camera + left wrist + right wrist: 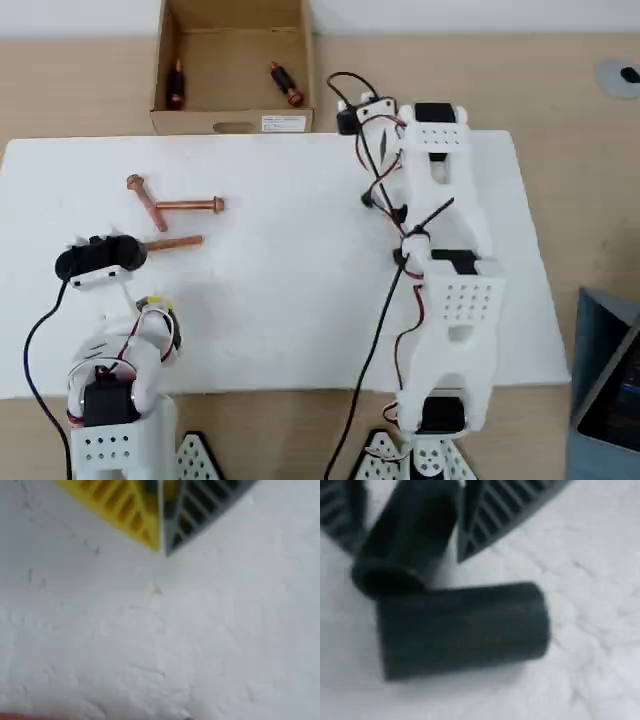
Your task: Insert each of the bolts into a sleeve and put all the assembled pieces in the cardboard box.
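Currently the cardboard box [158, 70] is sitting open at the far side of the table, just beyond the far edge of the white mat [300, 290]. Two assembled pieces are lying inside it: one [176, 85] against the box's left wall, the other [285, 85] toward its right wall, well apart from each other.

Three bare copper bolts are lying on the mat, on the arms' side of the box and below its left half. The long bolt [190, 205] and the short angled bolt [145, 198] are meeting at one end. The third bolt [175, 243] is lying a little farther from the box, apart from both.

The left arm [105, 400] is standing farthest from the box, and its wrist is hanging just past the third bolt. The left gripper [162, 547] is pinched tight on nothing. Its yellow finger [120, 510] and grey finger [200, 505] are meeting at the tips over bare mat.

The right arm [450, 300] is lying extended along the mat, with its wrist end near the box's right front corner. The right gripper [410, 550] is open just above a tilted sleeve [405, 535], with a ribbed finger [510, 515] on each side. A second sleeve [462, 630] is lying flat on the mat right against the tilted one's lower end. Whether they are actually touching is not clear.
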Tool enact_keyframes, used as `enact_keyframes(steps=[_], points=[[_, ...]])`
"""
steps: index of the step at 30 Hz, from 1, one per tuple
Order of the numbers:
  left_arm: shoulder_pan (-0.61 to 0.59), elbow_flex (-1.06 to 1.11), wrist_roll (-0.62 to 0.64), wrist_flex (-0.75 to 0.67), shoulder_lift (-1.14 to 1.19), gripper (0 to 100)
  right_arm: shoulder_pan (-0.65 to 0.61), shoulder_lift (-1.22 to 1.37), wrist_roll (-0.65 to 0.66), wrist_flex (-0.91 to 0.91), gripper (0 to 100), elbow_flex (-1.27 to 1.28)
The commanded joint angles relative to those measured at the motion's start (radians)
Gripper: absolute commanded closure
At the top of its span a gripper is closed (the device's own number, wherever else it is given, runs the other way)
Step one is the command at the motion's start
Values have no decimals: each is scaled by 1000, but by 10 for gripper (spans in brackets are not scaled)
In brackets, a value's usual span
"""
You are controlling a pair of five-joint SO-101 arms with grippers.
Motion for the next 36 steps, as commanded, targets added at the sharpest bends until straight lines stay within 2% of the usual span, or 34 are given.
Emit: enact_keyframes(steps=[1,6,10,25,31,36], points=[[-11,-6,6,-5,-5,995,7,13,-8,-3,942,-16],[-11,-6,6,-5,-5,995,5,19,-8,-11,988,-16],[-11,-6,6,-5,-5,995,2,12,-9,2,988,-44],[-8,-6,2,-5,-5,995,5,-282,-37,282,988,-321],[-2,-6,-2,-5,-5,995,7,-509,-37,288,988,-234],[-3,-6,-2,-5,-5,995,7,-763,-37,288,988,13]])
